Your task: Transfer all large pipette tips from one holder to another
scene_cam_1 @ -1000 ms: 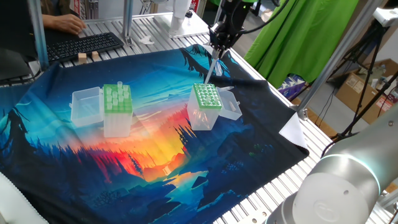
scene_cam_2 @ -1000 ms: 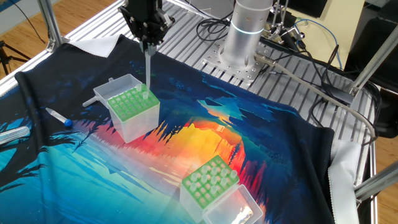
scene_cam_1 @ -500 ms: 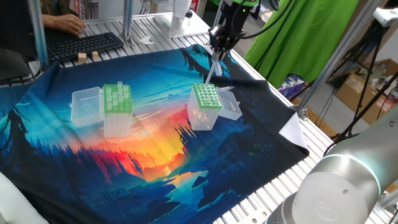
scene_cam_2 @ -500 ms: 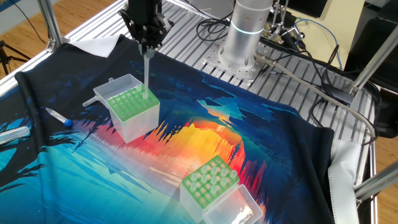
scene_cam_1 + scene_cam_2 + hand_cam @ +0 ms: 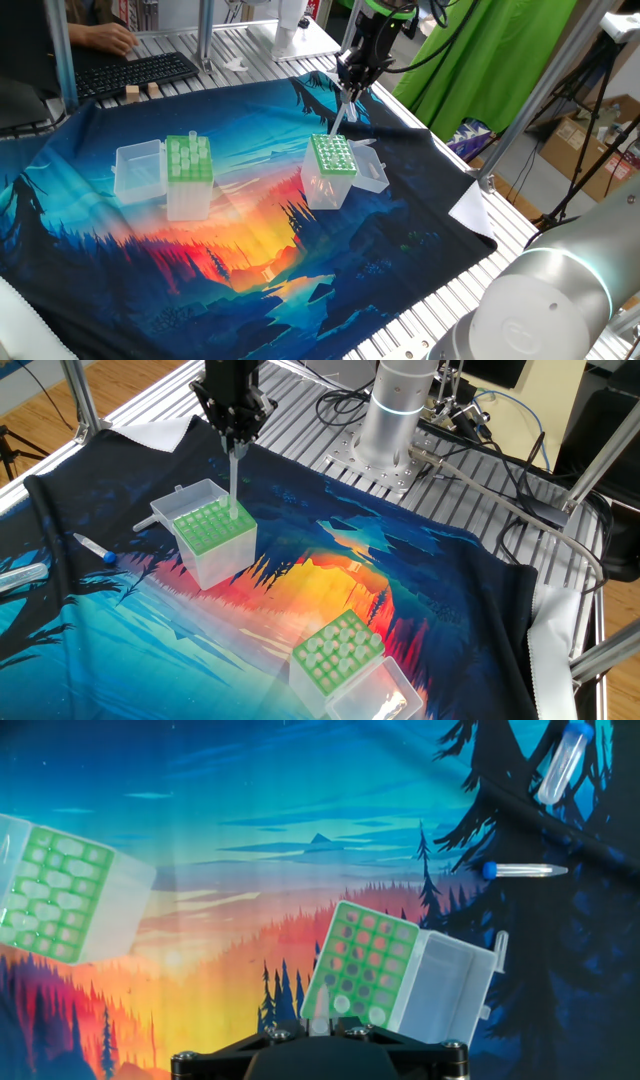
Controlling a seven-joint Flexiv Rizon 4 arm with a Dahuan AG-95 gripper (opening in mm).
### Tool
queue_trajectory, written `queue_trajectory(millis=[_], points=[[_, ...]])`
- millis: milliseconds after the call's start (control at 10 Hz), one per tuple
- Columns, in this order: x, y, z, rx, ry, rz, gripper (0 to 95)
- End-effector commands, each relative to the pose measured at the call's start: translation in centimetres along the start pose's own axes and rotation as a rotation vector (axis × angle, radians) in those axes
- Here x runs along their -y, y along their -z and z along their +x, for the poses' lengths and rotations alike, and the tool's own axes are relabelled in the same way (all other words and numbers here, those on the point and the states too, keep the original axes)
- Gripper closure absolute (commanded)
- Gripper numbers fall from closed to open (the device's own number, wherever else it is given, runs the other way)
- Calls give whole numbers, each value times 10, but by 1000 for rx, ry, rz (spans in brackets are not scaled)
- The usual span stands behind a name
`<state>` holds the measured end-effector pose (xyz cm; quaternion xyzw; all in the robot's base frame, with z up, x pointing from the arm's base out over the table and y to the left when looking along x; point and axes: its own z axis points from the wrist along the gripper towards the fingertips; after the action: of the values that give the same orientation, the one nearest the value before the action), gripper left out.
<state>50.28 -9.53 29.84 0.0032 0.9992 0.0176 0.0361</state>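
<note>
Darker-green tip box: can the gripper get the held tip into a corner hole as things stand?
Probably yes. The gripper holds the large pipette tip upright right over the darker-green box, its clear lid swung aside; nothing blocks the holes.

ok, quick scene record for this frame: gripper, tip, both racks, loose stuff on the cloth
gripper: gripper points down, shut on one large pipette tip
tip position: lower end at a corner hole of the destination rack
destination rack: green top, lid open, a couple of holes already hold tips
source rack: source rack with tips standing in it, lid open
loose items: two capped tubes on the printed cloth
</note>
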Motion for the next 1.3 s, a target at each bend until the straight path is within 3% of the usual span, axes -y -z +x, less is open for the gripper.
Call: queue_trajectory(millis=[100,900,1300], points=[[1,-2,1,2,1,-1,950],[11,-19,8,2,10,-7,950],[11,-20,9,-6,1,-9,950]])
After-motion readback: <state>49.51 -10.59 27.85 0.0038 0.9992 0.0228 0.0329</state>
